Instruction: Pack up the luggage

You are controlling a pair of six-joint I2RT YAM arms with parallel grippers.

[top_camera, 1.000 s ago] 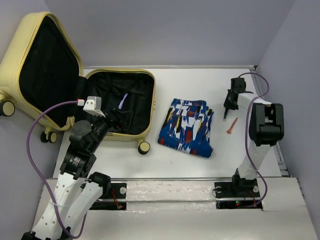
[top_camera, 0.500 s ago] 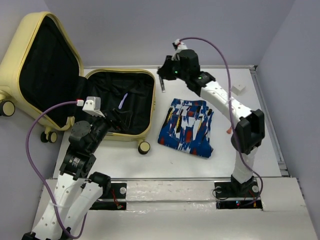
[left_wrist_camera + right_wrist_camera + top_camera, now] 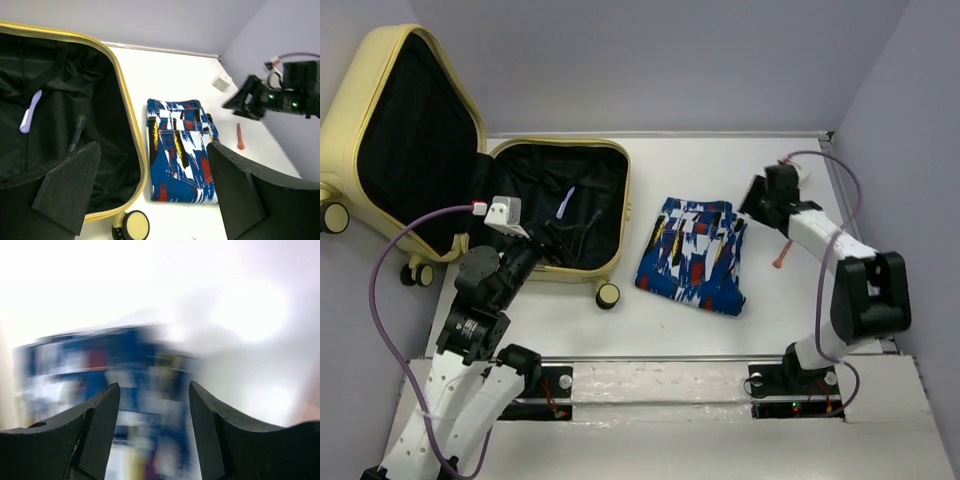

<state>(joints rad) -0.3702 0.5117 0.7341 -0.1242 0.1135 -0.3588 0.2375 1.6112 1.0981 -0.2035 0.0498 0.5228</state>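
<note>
At 10 o'clock on the bench (image 3: 720, 170), pale-yellow hard-shell suitcase (image 3: 342, 125) lies open; left end effector (image 3: 552, 240) and right end effector (image 3: 760, 195) both apart, empty; risk: right pinches the small orange peg badly.

Bare white bench (image 3: 636, 225) lies open between the pale-yellow hard-shell suitcase (image 3: 625, 195) and the folded blue-white-red patterned garment (image 3: 695, 255).

White table (image 3: 700, 165): open yellow luggage (image 3: 605, 190) at 9 o'clock, folded patterned bundle (image 3: 695, 255) central, small orange peg (image 3: 779, 260) at 3 o'clock.
</note>
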